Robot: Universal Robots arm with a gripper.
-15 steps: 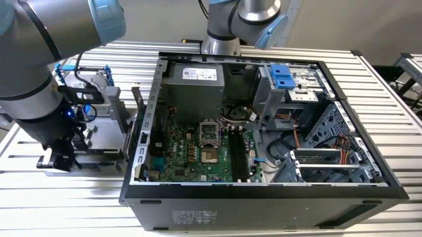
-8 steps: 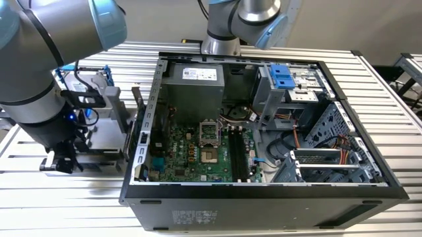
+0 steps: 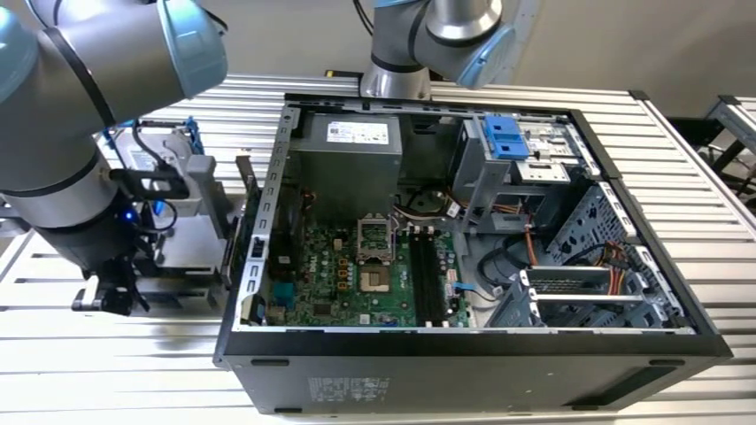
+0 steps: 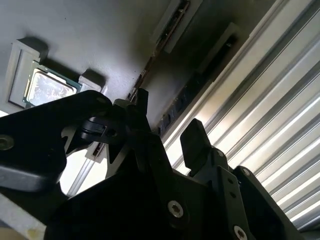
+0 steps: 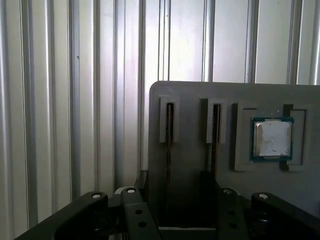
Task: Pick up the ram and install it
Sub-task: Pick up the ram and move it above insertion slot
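Two ram sticks stand edge-on in slots of a grey holder plate (image 5: 190,100): one ram (image 5: 169,125) in one slot and a second ram (image 5: 215,125) in the slot beside it. In the second wrist view the same ram (image 4: 172,22) sits in its slot beyond the fingertips. My gripper (image 5: 175,192) is open, and its two black fingers (image 4: 195,140) hang just short of the plate with nothing between them. In the exterior view my gripper (image 3: 112,288) is low at the left of the open computer case (image 3: 473,341). The black memory slots (image 3: 428,279) lie on the green motherboard.
A processor chip (image 5: 272,138) rests in a pocket of the holder plate beside the ram slots. The holder stand (image 3: 195,181) sits on a ribbed metal table (image 3: 685,177) close to the case's left wall. A second robot arm's base (image 3: 396,80) stands behind the case.
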